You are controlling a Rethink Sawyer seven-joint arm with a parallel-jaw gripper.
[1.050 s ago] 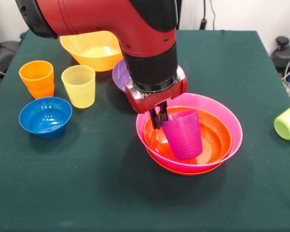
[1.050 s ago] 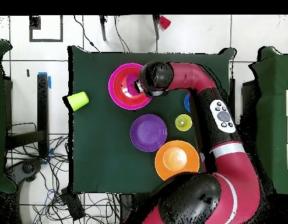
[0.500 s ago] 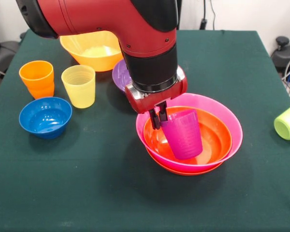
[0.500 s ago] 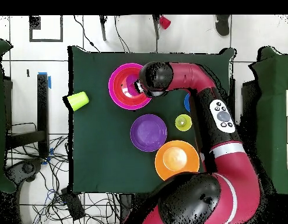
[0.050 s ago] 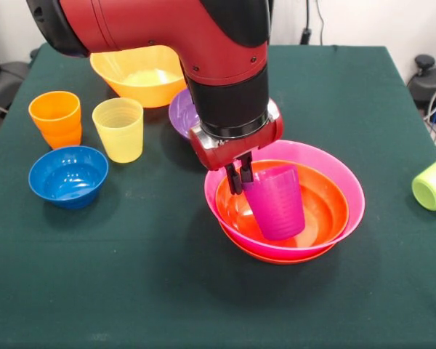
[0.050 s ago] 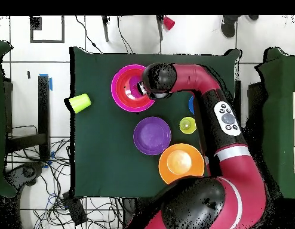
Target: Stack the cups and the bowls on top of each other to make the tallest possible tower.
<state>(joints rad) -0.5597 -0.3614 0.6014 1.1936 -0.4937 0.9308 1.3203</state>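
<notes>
Nothing has shifted noticeably since the earlier frame: the end effector [image 5: 239, 174] stays clamped on the purple cup's [image 5: 275, 201] rim at its ten o'clock side. That cup hangs upright, mouth up, inside the red-orange bowl [image 5: 327, 207] nested in the pink bowl [image 5: 343, 174], directly below the end effector.

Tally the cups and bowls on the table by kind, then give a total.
Cups: 4 – orange, yellow, purple, lime green.
Bowls: 6 – yellow-orange, blue, purple, pink, and two red-orange.
Total: 10.
</notes>
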